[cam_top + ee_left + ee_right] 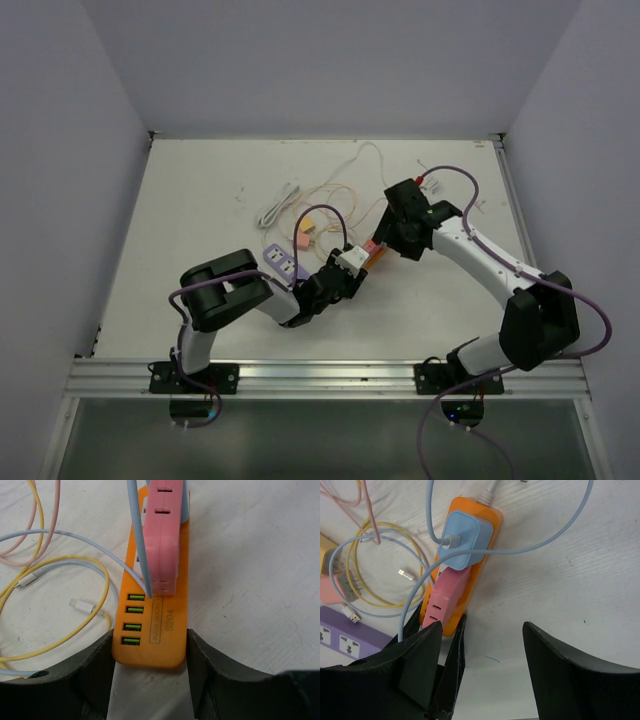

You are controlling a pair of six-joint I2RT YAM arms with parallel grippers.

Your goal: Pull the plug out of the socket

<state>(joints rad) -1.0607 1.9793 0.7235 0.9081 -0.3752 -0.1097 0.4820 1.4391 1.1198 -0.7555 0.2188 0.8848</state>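
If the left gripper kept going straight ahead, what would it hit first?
Probably the pink plug, sitting on the orange power strip that the left gripper grips; height clearance is unclear.

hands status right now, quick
Left hand: closed on the orange strip.
Right hand: open, holding nothing.

A white table (200,300) is filling the base of the enclosure, its matte surface showing faint scuffs. Three plain pale-lavender walls are enclosing it: a back wall (330,60), a left wall (50,180) and a right wall (600,150). An aluminium rail (330,375) is running along the near table edge, with a dark glossy panel (320,440) lying below it in the top view. Even, diffuse light is casting only soft shadows
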